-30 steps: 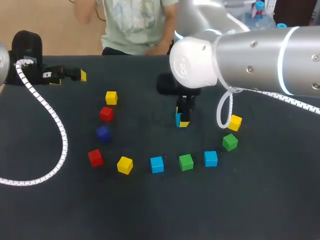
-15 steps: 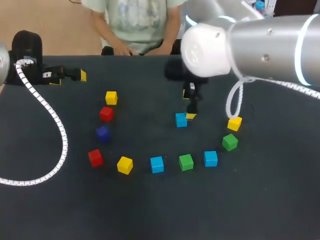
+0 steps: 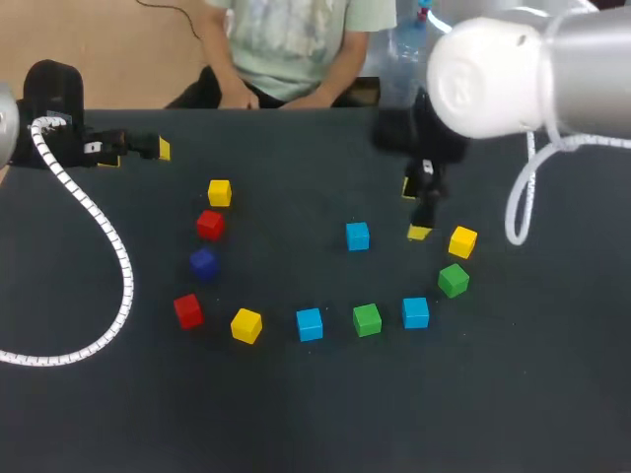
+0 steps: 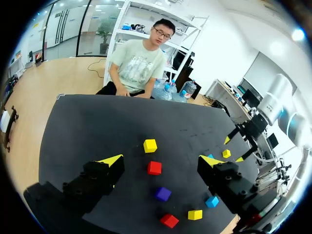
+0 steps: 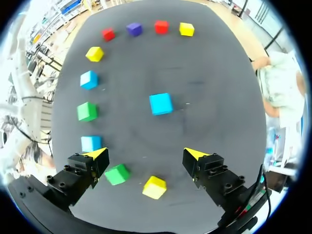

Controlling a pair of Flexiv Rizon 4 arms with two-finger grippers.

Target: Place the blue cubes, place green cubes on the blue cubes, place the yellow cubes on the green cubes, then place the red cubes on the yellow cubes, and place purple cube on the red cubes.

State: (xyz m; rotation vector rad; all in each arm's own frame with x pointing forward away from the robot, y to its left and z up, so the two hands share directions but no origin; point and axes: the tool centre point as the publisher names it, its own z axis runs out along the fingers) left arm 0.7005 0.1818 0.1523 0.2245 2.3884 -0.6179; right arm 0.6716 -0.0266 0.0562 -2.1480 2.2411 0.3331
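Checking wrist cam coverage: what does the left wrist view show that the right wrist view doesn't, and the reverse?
Left wrist only: the left gripper, open with nothing between its fingers. Right wrist only: the two green cubes. Both: the purple cube, the two red cubes, and the right gripper, open and empty.

Eleven cubes in all, counted in the head view.

- Three blue cubes (image 3: 358, 236): one at the middle of the frame, two in the lower row.
- Two green cubes (image 3: 367, 319): lower middle and right.
- Three yellow cubes (image 3: 219, 192): upper left, lower left, right.
- Two red cubes (image 3: 209, 224): both at left.
- One purple cube (image 3: 203, 262): between the red ones.
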